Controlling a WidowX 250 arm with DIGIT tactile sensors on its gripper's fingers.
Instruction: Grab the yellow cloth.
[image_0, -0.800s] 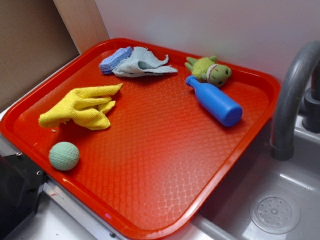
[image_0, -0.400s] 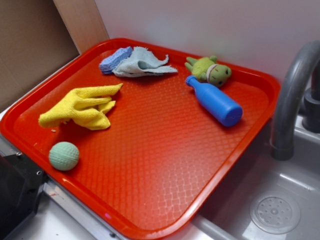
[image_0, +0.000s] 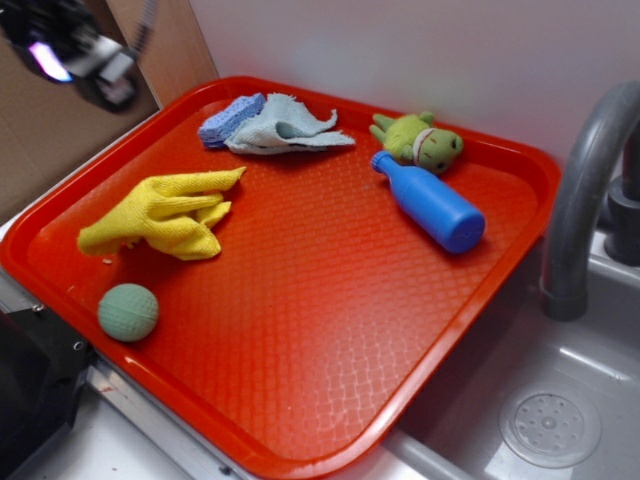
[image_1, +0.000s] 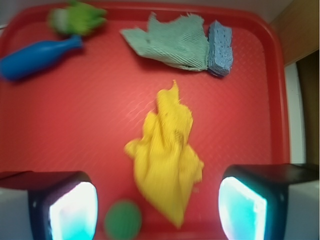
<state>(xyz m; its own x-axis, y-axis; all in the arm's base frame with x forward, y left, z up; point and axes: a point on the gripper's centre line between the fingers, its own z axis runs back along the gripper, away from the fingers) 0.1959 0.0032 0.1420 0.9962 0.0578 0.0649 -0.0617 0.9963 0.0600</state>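
The yellow cloth (image_0: 160, 213) lies crumpled on the red tray (image_0: 330, 330), toward its 9 o'clock side, touched by nothing. The gripper (image_1: 157, 207), blurred at 11 o'clock in the exterior view, seems high above it, its 2 fingers (image_1: 67, 205) spread wide and empty. The green ball (image_0: 128, 312) sits near the cloth.

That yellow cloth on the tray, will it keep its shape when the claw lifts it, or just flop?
The yellow cloth lies crumpled in soft folds with loose pointed corners, so it will probably droop from wherever it is pinched. Its nubby weave should grip well rather than slip. It looks thin, so likely light; dragging it might nudge the green ball nearby.
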